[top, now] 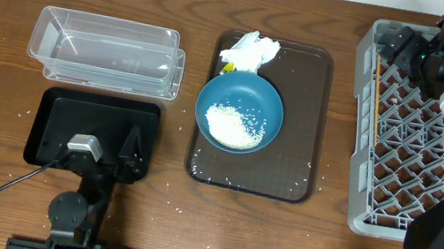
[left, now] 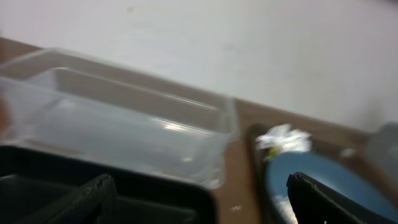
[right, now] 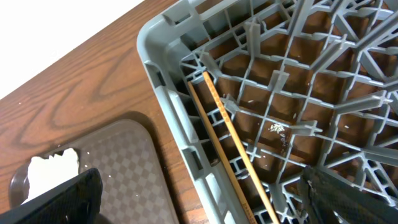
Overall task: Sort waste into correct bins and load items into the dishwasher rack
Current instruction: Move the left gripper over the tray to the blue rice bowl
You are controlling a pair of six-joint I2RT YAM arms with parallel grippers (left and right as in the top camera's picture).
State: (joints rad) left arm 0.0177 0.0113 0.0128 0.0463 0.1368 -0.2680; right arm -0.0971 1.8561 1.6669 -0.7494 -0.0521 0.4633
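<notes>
A dark-blue bowl [top: 241,101] holding white rice [top: 235,127] sits on the brown serving tray [top: 304,84]. A crumpled napkin [top: 250,49] and a yellow scrap [top: 227,67] lie at the bowl's far edge. The clear container [top: 108,53] stands far left, with the black tray [top: 70,123] just in front of it. My left gripper [top: 124,149] hangs open over the black tray [left: 143,196], nothing between its fingers [left: 90,199]. The grey rack [top: 422,129] holds chopsticks [right: 230,137] along its left wall. My right gripper [right: 199,205] stands open and empty above that wall.
Loose rice grains [top: 171,190] are scattered on the wooden table in front of the serving tray and on the tray itself. In the left wrist view the bowl [left: 323,180] and napkin [left: 283,138] lie to the right of the clear container [left: 124,118].
</notes>
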